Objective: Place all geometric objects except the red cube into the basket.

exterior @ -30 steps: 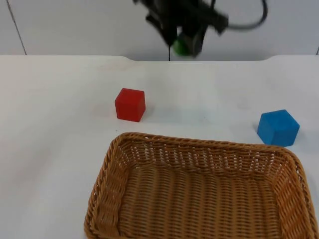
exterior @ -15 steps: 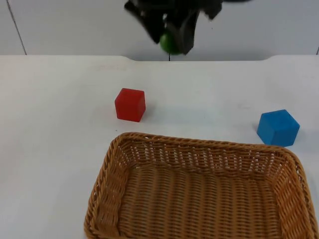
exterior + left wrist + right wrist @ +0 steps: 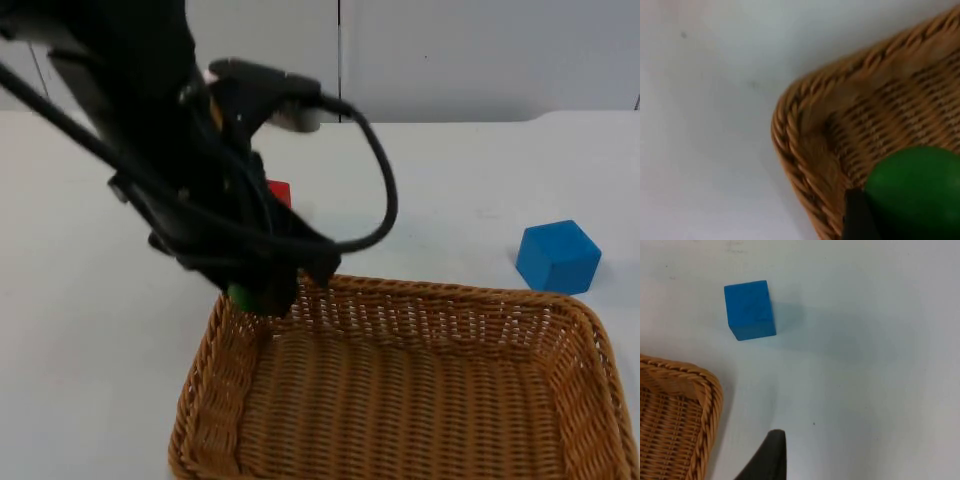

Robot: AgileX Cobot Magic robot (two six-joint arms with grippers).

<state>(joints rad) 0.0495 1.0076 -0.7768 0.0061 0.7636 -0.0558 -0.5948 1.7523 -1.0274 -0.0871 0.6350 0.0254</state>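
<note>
Top view: the small red cube (image 3: 279,192) is half hidden behind the left arm; the blue cube (image 3: 558,256) sits near the desk's right edge. The left gripper (image 3: 258,296) grasps a green round object (image 3: 241,296) above the woven wicker basket's (image 3: 400,470) far left corner. The right gripper (image 3: 771,460) waits near the blue cube; I cannot tell its opening.

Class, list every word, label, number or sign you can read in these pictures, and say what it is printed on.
None: no readable text stands on the basket, the blue cube, the red cube, the green piece in the left claw, or the table.
</note>
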